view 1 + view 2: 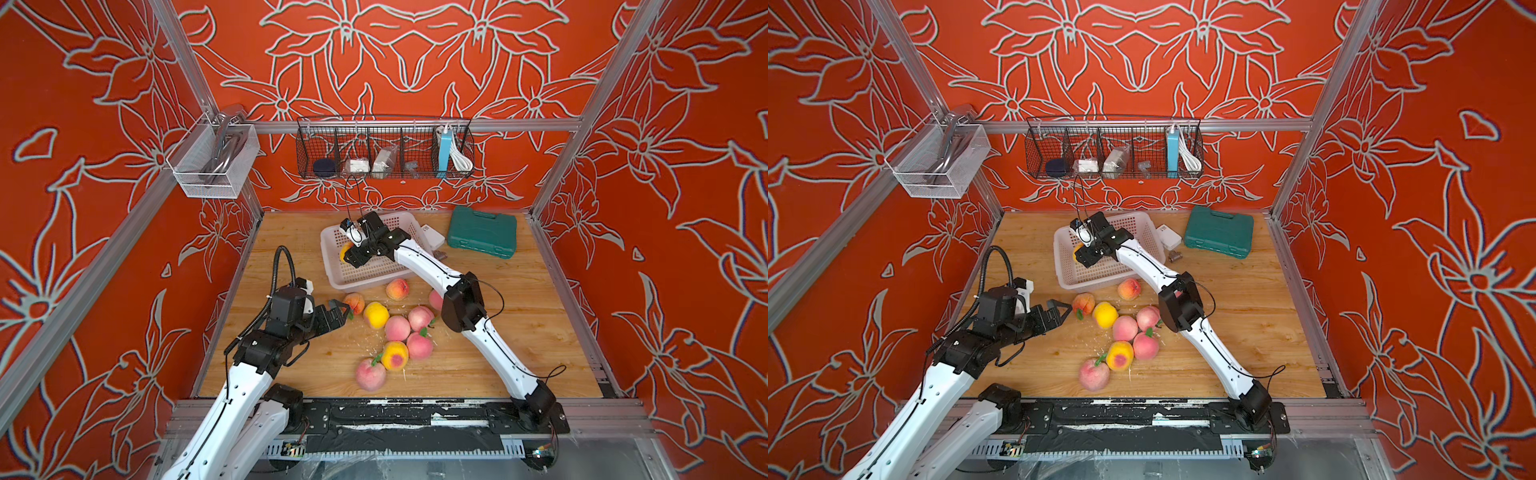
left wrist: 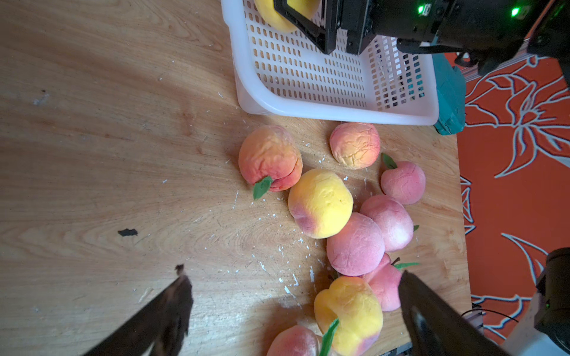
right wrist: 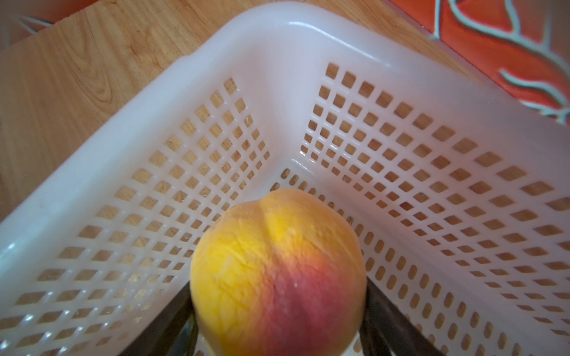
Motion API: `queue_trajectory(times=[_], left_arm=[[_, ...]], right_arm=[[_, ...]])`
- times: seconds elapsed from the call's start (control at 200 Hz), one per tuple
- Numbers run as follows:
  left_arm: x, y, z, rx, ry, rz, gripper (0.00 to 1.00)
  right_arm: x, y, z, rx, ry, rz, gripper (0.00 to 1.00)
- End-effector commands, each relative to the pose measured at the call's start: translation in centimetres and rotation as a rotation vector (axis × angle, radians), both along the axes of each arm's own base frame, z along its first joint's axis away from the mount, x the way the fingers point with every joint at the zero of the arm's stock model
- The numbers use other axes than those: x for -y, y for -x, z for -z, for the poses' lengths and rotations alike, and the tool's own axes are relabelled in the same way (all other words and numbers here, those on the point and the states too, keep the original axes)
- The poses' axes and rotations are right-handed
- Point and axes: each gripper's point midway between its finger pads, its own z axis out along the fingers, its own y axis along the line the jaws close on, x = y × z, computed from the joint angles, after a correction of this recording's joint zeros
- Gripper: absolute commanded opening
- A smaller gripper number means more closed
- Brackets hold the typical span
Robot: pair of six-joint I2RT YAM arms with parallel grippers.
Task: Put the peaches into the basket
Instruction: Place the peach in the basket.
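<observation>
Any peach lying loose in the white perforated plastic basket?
None visible: the basket floor shows bare; the only yellow-orange peach there sits clamped in the right gripper. The arm hides part.

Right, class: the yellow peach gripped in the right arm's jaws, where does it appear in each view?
Both top views: yellow peach half hidden at the left side of the white basket.
Left wrist: peach at the picture's top edge, above the basket floor.
Right wrist: peach close up, low centre.
Shared landmark: the basket.
</observation>
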Motion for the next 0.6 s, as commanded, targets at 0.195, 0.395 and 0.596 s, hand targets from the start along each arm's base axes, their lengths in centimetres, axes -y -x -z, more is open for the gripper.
queue_trajectory(times=[0.195, 0.395, 0.596], left_arm=[[-0.3, -0.2, -0.4, 0.029, 0.008, -0.021, 0.98], [-0.3, -0.1, -0.3, 0.029, 0.008, -0.021, 0.98], [-0.4, -0.1, -0.5, 0.037, 0.011, -0.023, 0.98]], right_arm=[[-0.3, 0.0, 0.5, 0.002, 0.009, 0.004, 0.54], [-0.3, 0.0, 0.8, 0.000, 0.011, 0.004, 0.56], [-0.3, 0.0, 1.2, -0.003, 0.018, 0.008, 0.59]])
